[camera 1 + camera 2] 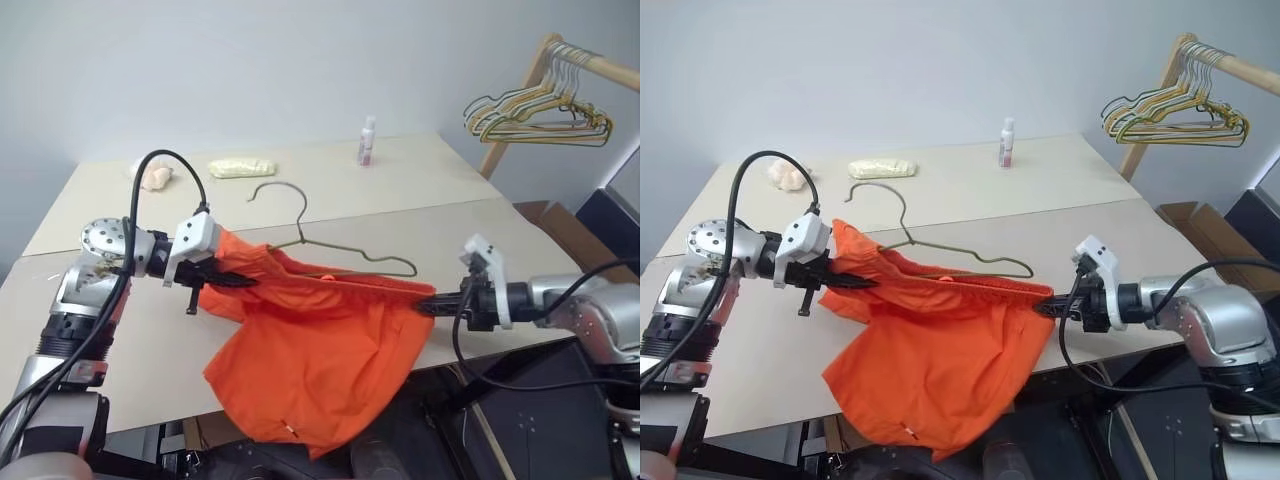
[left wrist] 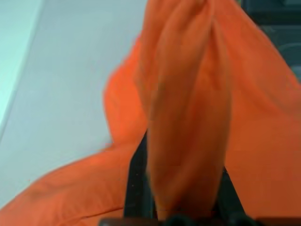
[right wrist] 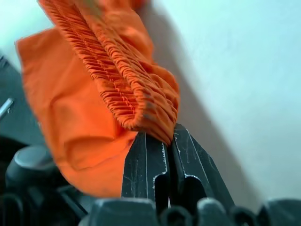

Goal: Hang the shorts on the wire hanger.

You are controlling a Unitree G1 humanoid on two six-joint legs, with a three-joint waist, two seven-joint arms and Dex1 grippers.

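Observation:
The bright orange shorts [image 1: 320, 360] hang stretched by the waistband between my two grippers, above the table's front edge, with the legs drooping past that edge. My left gripper [image 1: 240, 282] is shut on the shorts' left end, where the fabric [image 2: 188, 117] bunches between its fingers. My right gripper [image 1: 428, 304] is shut on the gathered waistband [image 3: 141, 106] at the right end. The wire hanger [image 1: 335, 245] is held up off the table at the shorts' waistband, hook sticking up; its lower edge is partly hidden by the fabric.
A beige table [image 1: 420, 180] holds a small bottle [image 1: 367, 140], a pale yellow packet [image 1: 241, 168] and a pinkish lump [image 1: 156, 178] near its back edge. A wooden rack [image 1: 560, 60] at the right carries a bunch of coloured hangers [image 1: 540, 115].

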